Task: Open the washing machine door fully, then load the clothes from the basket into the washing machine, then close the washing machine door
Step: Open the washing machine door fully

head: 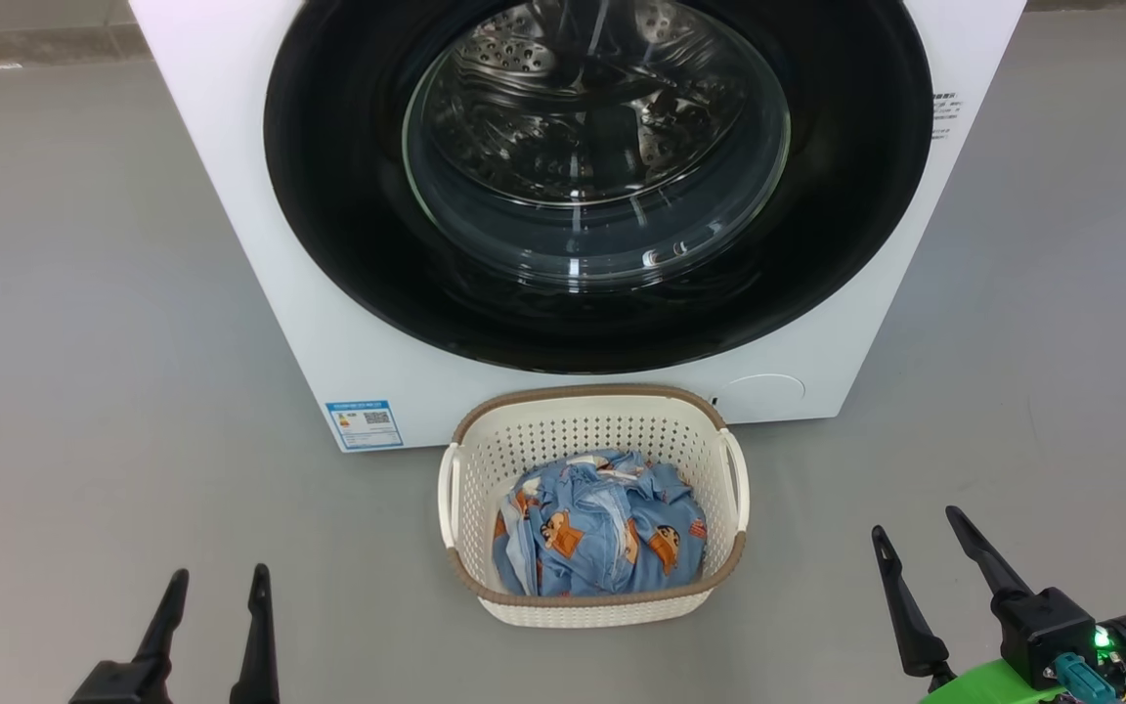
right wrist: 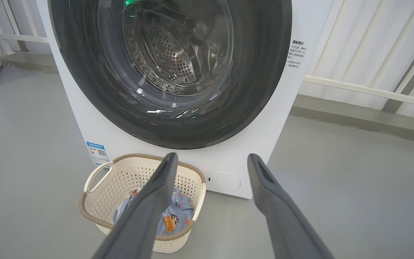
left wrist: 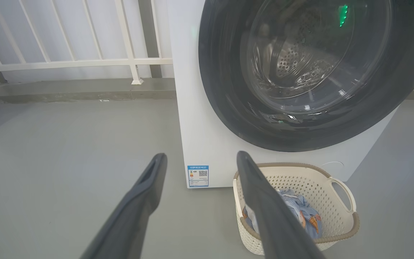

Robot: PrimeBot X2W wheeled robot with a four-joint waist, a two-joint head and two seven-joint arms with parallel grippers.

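Observation:
The white washing machine stands ahead with its round black door slightly ajar, its right side out from the front; the steel drum shows through the glass. On the floor before it sits the cream basket holding the light blue printed clothes. My left gripper hangs open at the lower left, well left of the basket. My right gripper hangs open at the lower right, right of the basket. Both are empty. The wrist views show the door, the basket and the clothes.
Grey floor spreads on both sides of the machine. A white railing on a low concrete kerb runs behind it, also at the right. A blue label sits at the machine's lower left, a round cap at its lower right.

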